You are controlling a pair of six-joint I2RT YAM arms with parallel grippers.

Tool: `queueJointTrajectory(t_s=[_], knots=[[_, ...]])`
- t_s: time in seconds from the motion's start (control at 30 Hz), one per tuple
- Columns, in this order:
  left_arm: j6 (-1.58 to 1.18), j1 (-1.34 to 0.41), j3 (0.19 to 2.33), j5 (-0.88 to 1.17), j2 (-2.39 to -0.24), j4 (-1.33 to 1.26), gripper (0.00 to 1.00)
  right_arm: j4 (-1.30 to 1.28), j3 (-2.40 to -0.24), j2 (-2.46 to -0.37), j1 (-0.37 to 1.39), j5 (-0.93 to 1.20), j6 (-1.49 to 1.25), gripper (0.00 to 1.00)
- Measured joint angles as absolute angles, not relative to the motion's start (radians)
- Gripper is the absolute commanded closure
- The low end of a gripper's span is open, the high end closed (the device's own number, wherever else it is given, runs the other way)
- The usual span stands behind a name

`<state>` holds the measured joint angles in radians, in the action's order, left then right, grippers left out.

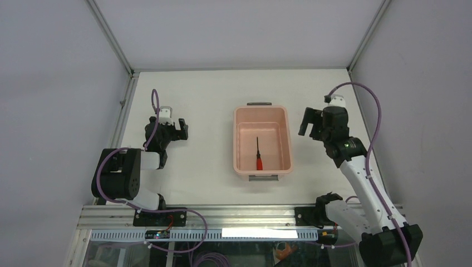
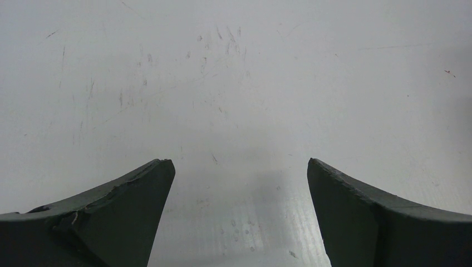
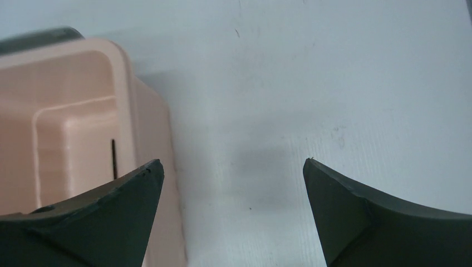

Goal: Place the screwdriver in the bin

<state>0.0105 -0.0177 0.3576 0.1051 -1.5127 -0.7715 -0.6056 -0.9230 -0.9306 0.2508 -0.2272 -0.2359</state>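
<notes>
The screwdriver [image 1: 258, 156], red handle toward me and thin dark shaft pointing away, lies on the floor of the salmon-pink bin [image 1: 240, 119] at the table's middle. In the right wrist view the bin [image 3: 72, 105] fills the left side and only the dark shaft [image 3: 113, 157] shows above my left finger. My right gripper [image 1: 309, 123] [image 3: 232, 162] hangs open just right of the bin's far end, nothing between its fingers. My left gripper [image 1: 175, 123] [image 2: 239, 161] is open over bare table well left of the bin.
Dark grey handle clips sit at the bin's far end [image 1: 259, 104] and near end [image 1: 263, 177]. White table [image 1: 206, 183] bounded by metal frame rails at left [image 1: 123, 111] and right [image 1: 362, 100]; grey walls behind.
</notes>
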Motion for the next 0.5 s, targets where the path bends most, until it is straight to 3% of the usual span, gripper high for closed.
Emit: queueJointTrajectory(t_s=[0.23, 0.5], knots=[[0.010, -0.018, 0.358, 0.105, -1.513, -0.772, 0.01, -0.464, -0.588, -0.880, 0.199, -0.216, -0.276, 0.01], [0.010, -0.018, 0.358, 0.105, -1.513, -0.772, 0.01, -0.346, -0.504, -0.881, 0.199, -0.245, -0.355, 0.01]])
